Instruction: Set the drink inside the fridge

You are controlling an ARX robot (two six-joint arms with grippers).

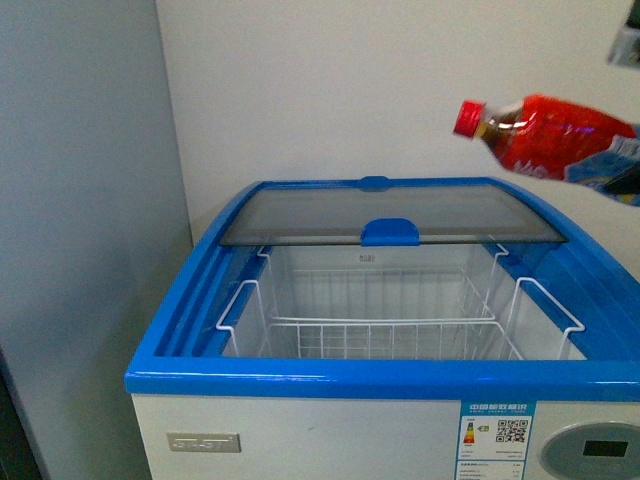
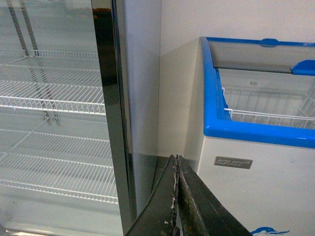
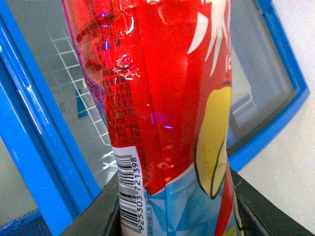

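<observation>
Two parts of the job look done and one is left. Nearest to the robot, the right gripper (image 3: 182,216) has the drink (image 1: 545,135) clamped between its two dark fingers (image 3: 98,216), low on the body of the bottle, near the barcode (image 3: 132,191). The left gripper (image 2: 176,167) hangs low beside the fridge (image 1: 300,378) with its jaws pressed together and nothing between them. So the pick is made and the opening is free, but the bottle is not yet inside. In the front view it lies almost on its side in the air, red cap (image 1: 468,118) toward the left, up at the right and higher than the blue rim, well apart from the baskets. How far forward it is cannot be told exactly. What is left, as a judgement, is to bring it over the opening, lower it and let go.

Behind the front rim, the middle wire basket (image 1: 380,335) is empty. The left side basket (image 1: 240,305) and the right side basket (image 1: 548,305) show nothing in them either (their bottoms are partly hidden by the rim). Farther back, the glass lid (image 1: 390,212) with its blue handle (image 1: 390,232) sits pushed over the back half, so that part of the chest cannot be judged well. To the left of the fridge stands the tall cooler (image 2: 113,98), and its wire shelves (image 2: 49,101) carry nothing, as far as the left wrist view shows.
</observation>
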